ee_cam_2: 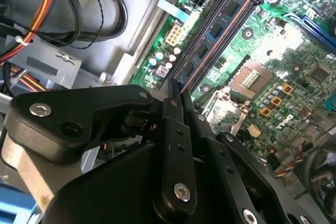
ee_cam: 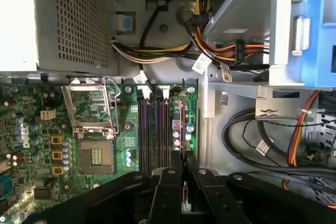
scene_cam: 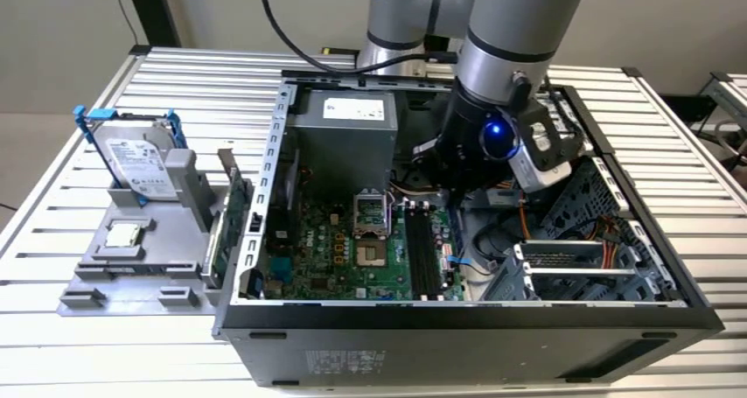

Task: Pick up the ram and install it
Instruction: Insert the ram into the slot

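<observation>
The ram (ee_cam: pixel 184 124) is a thin stick seen edge-on between my two black fingers. It stands upright just to the side of the black memory slots (ee_cam: pixel 153 129) on the motherboard. In the second wrist view the ram (ee_cam_2: pixel 218 27) runs away from the gripper (ee_cam_2: pixel 177 98) along those slots, its dark chips showing. The gripper (ee_cam: pixel 184 174) is shut on the ram. The stick is not seated in a slot. In the exterior view the arm's wrist (scene_cam: pixel 491 136) reaches into the open case above the slots (scene_cam: pixel 422 249).
A grey power supply (scene_cam: pixel 345 122) and a bundle of cables (ee_cam: pixel 210 45) lie just beyond the slots. The open CPU socket (ee_cam: pixel 97 124) sits beside them, and a drive cage (scene_cam: pixel 583 258) on the other side. Outside the case, a grey tray (scene_cam: pixel 87 297) holds a hard drive (scene_cam: pixel 135 157) and an expansion card (scene_cam: pixel 233 214).
</observation>
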You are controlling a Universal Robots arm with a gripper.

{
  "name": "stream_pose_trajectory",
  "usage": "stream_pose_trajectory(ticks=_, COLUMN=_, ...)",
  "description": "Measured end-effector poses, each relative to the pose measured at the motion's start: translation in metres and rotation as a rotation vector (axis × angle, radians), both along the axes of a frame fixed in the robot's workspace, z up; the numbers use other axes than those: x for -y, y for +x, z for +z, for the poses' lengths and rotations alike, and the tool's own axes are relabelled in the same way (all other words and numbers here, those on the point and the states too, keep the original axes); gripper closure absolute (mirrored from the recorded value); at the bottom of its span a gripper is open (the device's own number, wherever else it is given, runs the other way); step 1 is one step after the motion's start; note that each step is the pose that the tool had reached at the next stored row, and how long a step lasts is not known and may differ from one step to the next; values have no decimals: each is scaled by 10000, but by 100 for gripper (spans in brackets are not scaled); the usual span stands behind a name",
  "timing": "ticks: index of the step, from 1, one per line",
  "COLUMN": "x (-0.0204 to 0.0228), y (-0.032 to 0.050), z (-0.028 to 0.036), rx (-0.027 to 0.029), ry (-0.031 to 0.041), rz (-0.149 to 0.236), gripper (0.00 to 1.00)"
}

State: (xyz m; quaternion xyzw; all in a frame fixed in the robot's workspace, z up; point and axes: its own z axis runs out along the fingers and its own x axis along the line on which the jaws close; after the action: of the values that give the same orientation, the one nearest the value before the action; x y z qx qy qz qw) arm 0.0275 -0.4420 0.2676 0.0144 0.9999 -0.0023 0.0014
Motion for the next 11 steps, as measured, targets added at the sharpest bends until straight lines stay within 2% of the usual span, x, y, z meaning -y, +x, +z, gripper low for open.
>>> stream_pose_trajectory(ticks=11, x=31, y=-13, z=-198, rx=-5, ry=-1, rz=-1, gripper=100)
